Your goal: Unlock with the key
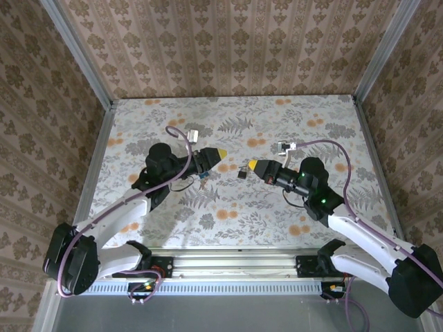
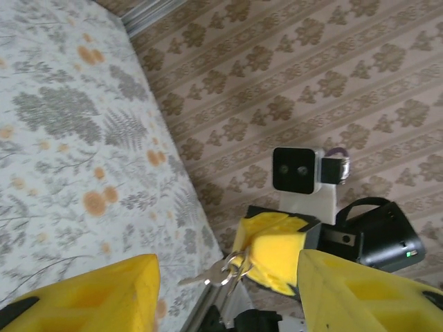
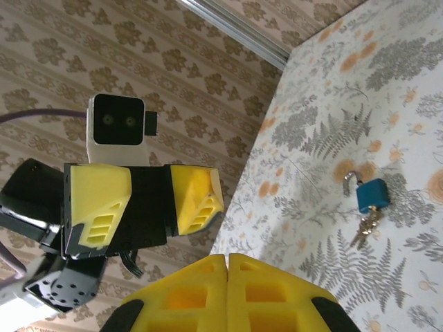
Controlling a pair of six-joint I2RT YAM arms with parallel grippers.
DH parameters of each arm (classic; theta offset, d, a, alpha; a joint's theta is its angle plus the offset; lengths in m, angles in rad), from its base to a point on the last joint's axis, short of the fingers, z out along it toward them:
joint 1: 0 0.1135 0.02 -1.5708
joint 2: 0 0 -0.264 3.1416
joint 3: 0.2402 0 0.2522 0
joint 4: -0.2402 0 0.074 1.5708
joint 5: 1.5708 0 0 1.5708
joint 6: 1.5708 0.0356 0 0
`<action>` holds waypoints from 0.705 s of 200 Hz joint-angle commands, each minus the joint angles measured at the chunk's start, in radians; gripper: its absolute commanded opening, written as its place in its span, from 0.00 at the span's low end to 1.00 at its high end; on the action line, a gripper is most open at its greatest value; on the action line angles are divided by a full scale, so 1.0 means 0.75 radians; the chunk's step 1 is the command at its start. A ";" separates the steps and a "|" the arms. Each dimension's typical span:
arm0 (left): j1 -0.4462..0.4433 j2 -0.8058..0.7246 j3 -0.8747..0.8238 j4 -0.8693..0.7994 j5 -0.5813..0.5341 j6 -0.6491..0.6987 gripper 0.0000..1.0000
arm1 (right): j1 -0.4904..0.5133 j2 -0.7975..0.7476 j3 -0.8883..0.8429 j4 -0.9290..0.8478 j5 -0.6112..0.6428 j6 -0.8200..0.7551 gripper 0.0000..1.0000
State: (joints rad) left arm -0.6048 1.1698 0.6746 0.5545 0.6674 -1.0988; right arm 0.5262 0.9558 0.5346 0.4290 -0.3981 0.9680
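Blue metal padlock (image 3: 372, 196), frame right: probably light, rigid, slippery; I would pinch its silver keys (image 3: 363, 232). Left gripper (image 1: 220, 152) apart, right gripper (image 3: 227, 270) closed, holding a key on a ring.

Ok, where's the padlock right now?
In the top view the padlock lies on the table, just below the left gripper and partly hidden by it, its keys beside it.
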 commanded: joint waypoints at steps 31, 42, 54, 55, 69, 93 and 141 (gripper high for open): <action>-0.095 0.102 0.024 0.319 -0.024 -0.108 0.58 | 0.061 0.010 -0.005 0.217 0.135 0.075 0.00; -0.110 0.123 0.031 0.348 -0.024 -0.119 0.58 | 0.062 0.017 -0.007 0.242 0.139 0.085 0.00; -0.124 0.144 0.041 0.375 -0.023 -0.129 0.59 | 0.062 0.021 -0.009 0.268 0.144 0.091 0.00; -0.124 0.145 0.041 0.376 -0.023 -0.130 0.59 | 0.062 0.021 -0.009 0.268 0.144 0.091 0.00; -0.138 0.158 0.049 0.393 -0.022 -0.133 0.59 | 0.065 0.032 -0.005 0.268 0.143 0.090 0.00; -0.155 0.172 0.063 0.405 -0.021 -0.134 0.57 | 0.067 0.049 -0.012 0.286 0.149 0.098 0.00; -0.171 0.196 0.080 0.433 -0.001 -0.151 0.35 | 0.067 0.045 -0.034 0.307 0.183 0.107 0.00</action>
State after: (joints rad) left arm -0.7242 1.3037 0.6994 0.8177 0.6537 -1.2102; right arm 0.5690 0.9905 0.5304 0.6022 -0.3084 1.0306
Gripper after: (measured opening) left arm 0.420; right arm 0.058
